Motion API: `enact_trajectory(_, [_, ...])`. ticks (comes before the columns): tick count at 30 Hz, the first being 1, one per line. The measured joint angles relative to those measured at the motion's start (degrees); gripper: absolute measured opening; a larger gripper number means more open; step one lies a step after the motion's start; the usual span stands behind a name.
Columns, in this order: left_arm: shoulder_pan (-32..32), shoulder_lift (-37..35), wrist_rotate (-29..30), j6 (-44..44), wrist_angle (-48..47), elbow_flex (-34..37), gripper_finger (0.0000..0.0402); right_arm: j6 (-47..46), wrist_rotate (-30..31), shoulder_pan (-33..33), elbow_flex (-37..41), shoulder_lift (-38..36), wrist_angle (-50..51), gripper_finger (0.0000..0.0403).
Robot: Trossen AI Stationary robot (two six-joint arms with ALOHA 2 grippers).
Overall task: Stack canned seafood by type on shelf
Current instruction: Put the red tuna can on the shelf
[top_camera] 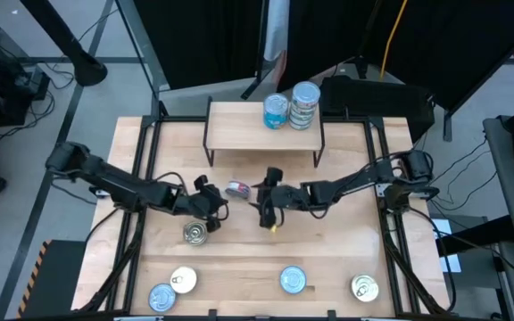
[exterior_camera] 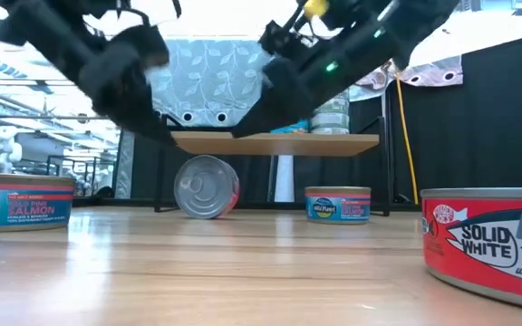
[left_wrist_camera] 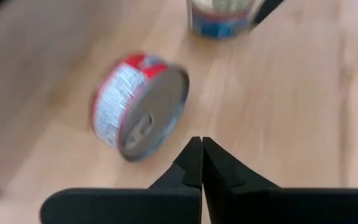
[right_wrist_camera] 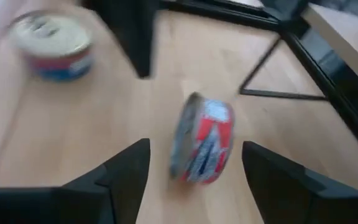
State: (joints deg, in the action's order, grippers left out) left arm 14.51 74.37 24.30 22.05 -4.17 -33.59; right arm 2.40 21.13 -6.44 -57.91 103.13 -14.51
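A: Where is the red tin (top_camera: 237,189)?

B: On its edge before the shelf (top_camera: 263,126). Your right gripper (right_wrist_camera: 194,163) reaches low toward it, fingers apart; your left gripper (left_wrist_camera: 202,163), just beside, is pinched together.

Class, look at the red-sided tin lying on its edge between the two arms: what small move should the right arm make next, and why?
Probably move the right end effector down and left to the red-sided tin. Its fingers stand open but still short of the tin, which sits on its edge on the table in front of the shelf, not flat. The left end effector is shut and holds nothing, so the right arm is better placed.
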Motion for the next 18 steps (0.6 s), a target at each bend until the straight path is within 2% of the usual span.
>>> enact_trajectory(5, [2.7, -7.8, 1.9, -0.1, -2.4, -0.6, 0.0, -3.9, -3.3, 3.1, -0.2, 4.1, -3.8, 0.0254])
enact_trajectory(8, [4.8, -10.7, 2.4, -0.6, -2.7, -0.6, 0.0, -3.9, -1.5, 3.2, -1.0, 6.2, -3.6, 0.0256])
enact_trajectory(18, [9.7, -12.3, 10.8, -6.1, -2.6, -0.6, 0.0, -4.9, -3.3, 5.3, -8.3, 13.6, -3.1, 0.0256])
